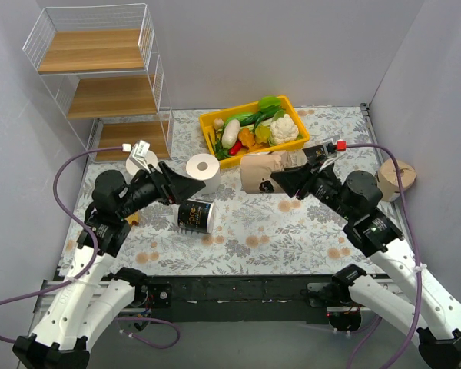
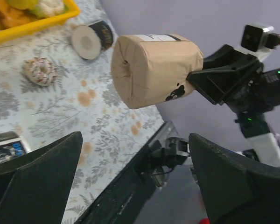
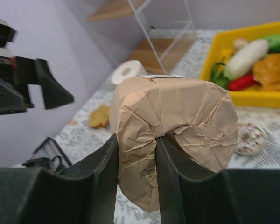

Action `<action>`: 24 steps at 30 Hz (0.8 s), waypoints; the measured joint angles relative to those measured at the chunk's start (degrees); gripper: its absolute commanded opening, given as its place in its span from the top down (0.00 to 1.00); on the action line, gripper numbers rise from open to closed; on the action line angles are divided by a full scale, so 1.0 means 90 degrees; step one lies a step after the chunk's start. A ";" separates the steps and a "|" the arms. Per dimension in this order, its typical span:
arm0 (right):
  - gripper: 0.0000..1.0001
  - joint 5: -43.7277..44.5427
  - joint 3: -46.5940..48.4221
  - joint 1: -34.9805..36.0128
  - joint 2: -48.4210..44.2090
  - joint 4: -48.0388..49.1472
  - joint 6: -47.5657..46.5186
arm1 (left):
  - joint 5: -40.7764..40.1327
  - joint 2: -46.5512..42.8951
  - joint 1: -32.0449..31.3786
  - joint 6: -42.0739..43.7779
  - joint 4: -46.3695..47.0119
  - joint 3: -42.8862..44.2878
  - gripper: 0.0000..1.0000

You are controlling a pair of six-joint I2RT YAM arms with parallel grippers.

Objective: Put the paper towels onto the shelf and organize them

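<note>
My right gripper [image 1: 280,182] is shut on a tan-wrapped roll [image 1: 257,173] and holds it above the table's middle. One finger [image 3: 177,186] is in its core and the other is outside, on the wrap [image 3: 177,116]. My left gripper [image 1: 192,191] is open and empty, facing that roll [image 2: 154,67] from a short gap. A black roll [image 1: 196,217] lies below it. A white roll [image 1: 203,169] stands behind it, and another [image 1: 140,161] is partly hidden by the arm. A second tan roll [image 1: 396,178] stands far right. A second black roll [image 2: 91,39] lies near the bin. The wire shelf [image 1: 100,84] stands at the back left.
A yellow bin [image 1: 253,123] of vegetables sits at the back centre. A small patterned ring-shaped toy [image 2: 38,70] lies in front of it. An orange scrap [image 3: 99,116] lies on the floral cloth by the left arm. Grey walls close in both sides.
</note>
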 measured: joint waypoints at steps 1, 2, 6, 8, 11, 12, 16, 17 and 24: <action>0.61 -0.0163 -0.0070 0.0000 -0.0083 0.0318 0.0236 | 0.0277 0.0017 0.0000 -0.0204 0.0146 -0.0002 0.02; 0.61 -0.0321 -0.0141 0.0000 -0.0136 0.0639 0.0457 | 0.0503 0.0022 -0.0002 -0.0362 0.0311 -0.0002 0.02; 0.61 -0.0860 -0.0384 0.0002 -0.0117 0.1634 0.1214 | 0.1265 0.0000 0.0000 -0.1018 0.1129 -0.0005 0.02; 0.61 -0.1144 -0.0529 0.0002 -0.0070 0.2159 0.1591 | 0.1630 -0.0005 -0.0002 -0.1394 0.1659 -0.0005 0.02; 0.61 -0.1537 -0.0763 0.0002 -0.0012 0.2970 0.2038 | 0.1996 -0.0002 -0.0002 -0.1715 0.2234 -0.0002 0.02; 0.60 -0.1678 -0.0865 0.0002 0.0000 0.3303 0.2205 | 0.2091 -0.0002 -0.0002 -0.1795 0.2390 0.0002 0.02; 0.61 -0.2047 -0.1052 0.0005 0.0085 0.4231 0.2681 | 0.2312 0.0029 -0.0002 -0.1863 0.2693 0.0032 0.02; 0.60 -0.2127 -0.1052 0.0005 0.0129 0.4401 0.2776 | 0.2336 0.0039 -0.0002 -0.1865 0.2749 0.0032 0.02; 0.61 -0.2378 -0.1052 0.0005 0.0291 0.4983 0.3111 | 0.2319 0.0078 -0.0002 -0.1834 0.2924 0.0032 0.05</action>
